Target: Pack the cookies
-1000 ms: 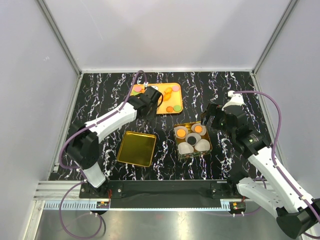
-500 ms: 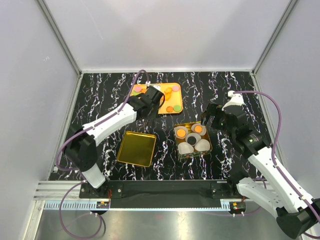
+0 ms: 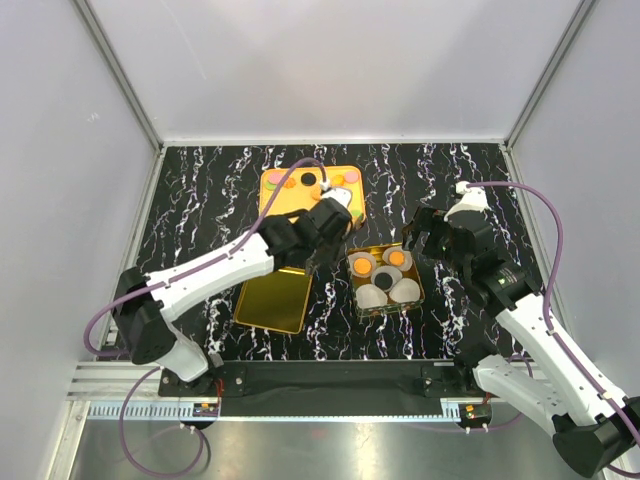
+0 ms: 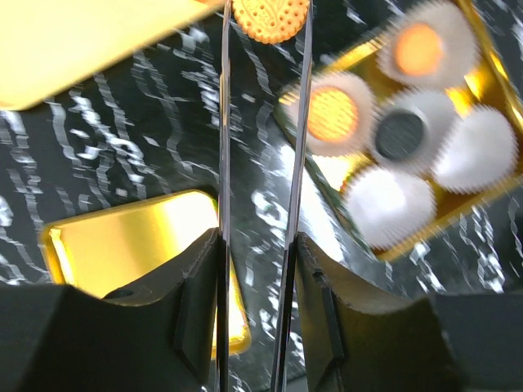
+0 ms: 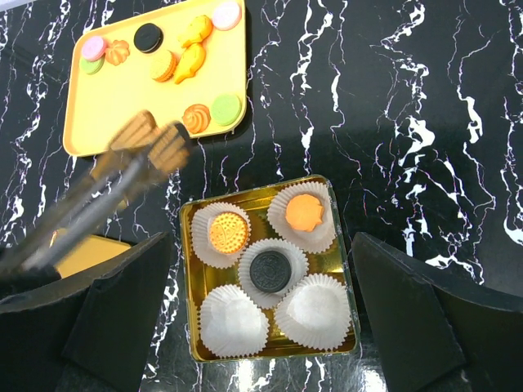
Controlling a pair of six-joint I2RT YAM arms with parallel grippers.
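Yellow tray (image 5: pixel 98 106): loose cookies (image 5: pixel 163 65), orange, black, pink and green. Gold tin (image 5: pixel 189 278): five white paper cups (image 5: pixel 233 320); three hold one apiece, two orange and one black; two are empty. Gold lid (image 3: pixel 265 305): flat beside the tin, partly under the left arm. Left gripper (image 4: pixel 257 245): clamped on tongs (image 4: pixel 222 122), whose tips pinch an orange cookie (image 4: pixel 270 18) above the table (image 5: pixel 392 122) between tray and tin. Right gripper (image 5: pixel 261 245): jaws wide apart, empty, over the tin. Table: black marble pattern, white veins. Walls (image 3: pixel 330 70): pale grey.
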